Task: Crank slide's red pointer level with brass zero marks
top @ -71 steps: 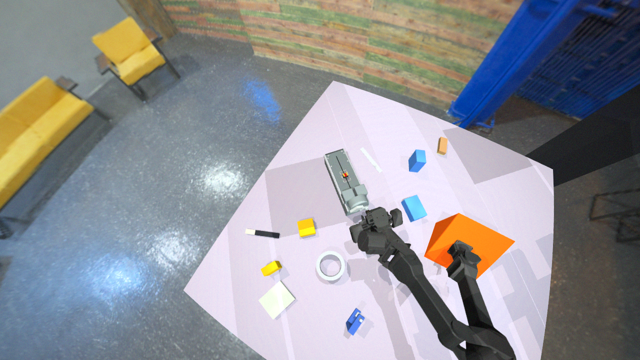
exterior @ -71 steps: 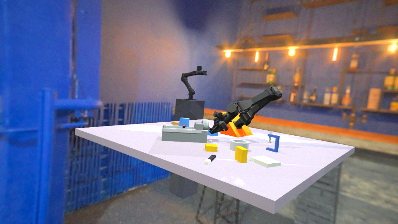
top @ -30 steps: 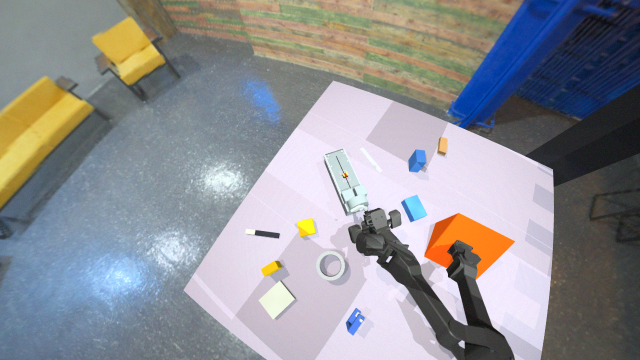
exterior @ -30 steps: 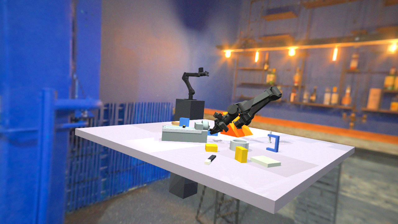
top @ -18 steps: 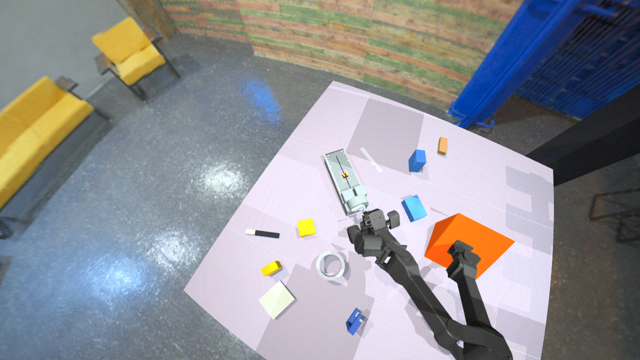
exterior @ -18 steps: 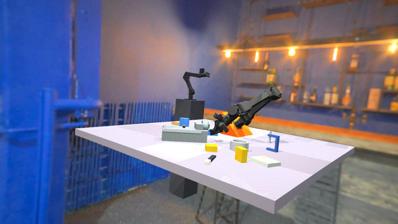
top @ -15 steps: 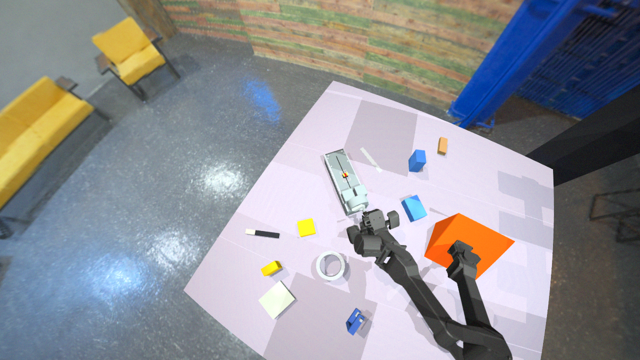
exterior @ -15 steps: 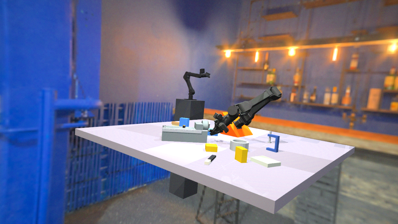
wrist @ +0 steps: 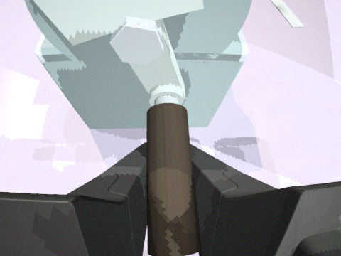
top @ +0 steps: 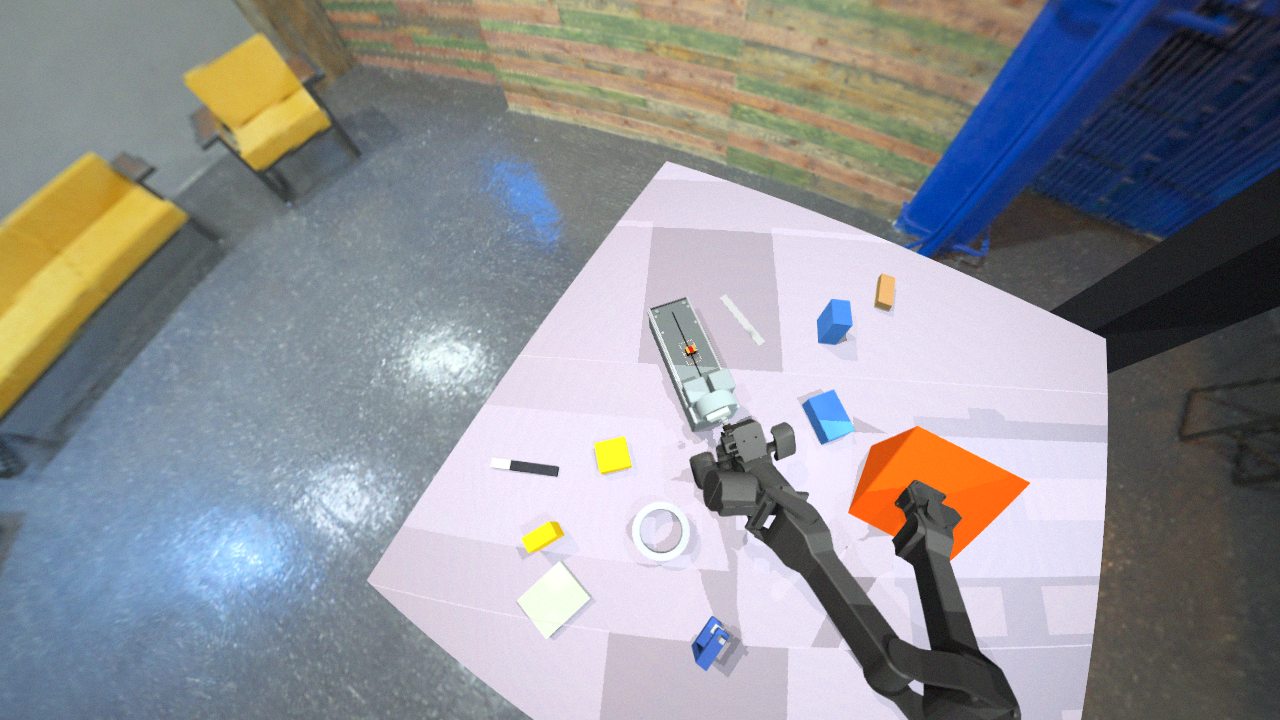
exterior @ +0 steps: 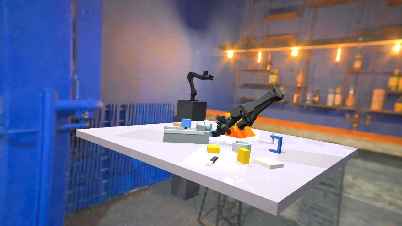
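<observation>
The grey machine (top: 673, 353) (exterior: 185, 137) stands on the table, its round housing toward my arm. A small red pointer (top: 690, 350) sits at the slot on its top, close to the small brass marks; whether it is exactly level is too small to tell. In the wrist view the pale crank arm (wrist: 156, 72) runs from the hub down to the brown crank handle (wrist: 168, 142). My gripper (wrist: 165, 150) (exterior: 212, 135) is shut on the brown handle, one finger on each side. The handle is hidden by the gripper in the top view.
A blue block (top: 827, 417), a taller blue block (top: 834, 321) and an orange pyramid (top: 989, 483) are right of the machine. A yellow block (top: 613, 454), a white ring (top: 636, 531) and a blue clamp (top: 707, 646) lie on the near side. A pale strip (top: 742, 319) lies beside the machine.
</observation>
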You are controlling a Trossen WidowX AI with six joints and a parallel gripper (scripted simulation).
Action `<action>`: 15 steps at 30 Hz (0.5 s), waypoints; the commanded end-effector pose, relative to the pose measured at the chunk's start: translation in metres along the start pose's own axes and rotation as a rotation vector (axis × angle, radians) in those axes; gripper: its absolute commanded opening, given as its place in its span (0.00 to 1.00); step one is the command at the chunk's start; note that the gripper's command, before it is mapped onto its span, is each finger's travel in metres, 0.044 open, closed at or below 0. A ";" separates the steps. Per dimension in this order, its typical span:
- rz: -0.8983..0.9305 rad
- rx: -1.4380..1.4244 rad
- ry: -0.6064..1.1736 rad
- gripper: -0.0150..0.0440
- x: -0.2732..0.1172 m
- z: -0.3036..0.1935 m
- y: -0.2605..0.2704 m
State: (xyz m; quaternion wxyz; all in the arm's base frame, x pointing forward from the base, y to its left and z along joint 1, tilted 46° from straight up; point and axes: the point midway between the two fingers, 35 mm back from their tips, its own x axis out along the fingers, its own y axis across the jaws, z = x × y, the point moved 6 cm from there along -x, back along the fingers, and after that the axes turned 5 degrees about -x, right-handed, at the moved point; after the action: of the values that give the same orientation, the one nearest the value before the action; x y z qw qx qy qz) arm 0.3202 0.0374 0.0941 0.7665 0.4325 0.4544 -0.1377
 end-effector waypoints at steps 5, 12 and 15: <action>0.012 -0.005 0.004 0.25 0.002 -0.001 0.009; 0.012 -0.005 0.004 0.25 0.002 0.000 0.013; 0.012 -0.005 0.004 0.25 0.002 0.000 0.014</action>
State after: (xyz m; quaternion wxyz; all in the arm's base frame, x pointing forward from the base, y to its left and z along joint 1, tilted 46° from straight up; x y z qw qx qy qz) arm 0.3244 0.0414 0.0969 0.7654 0.4318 0.4564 -0.1394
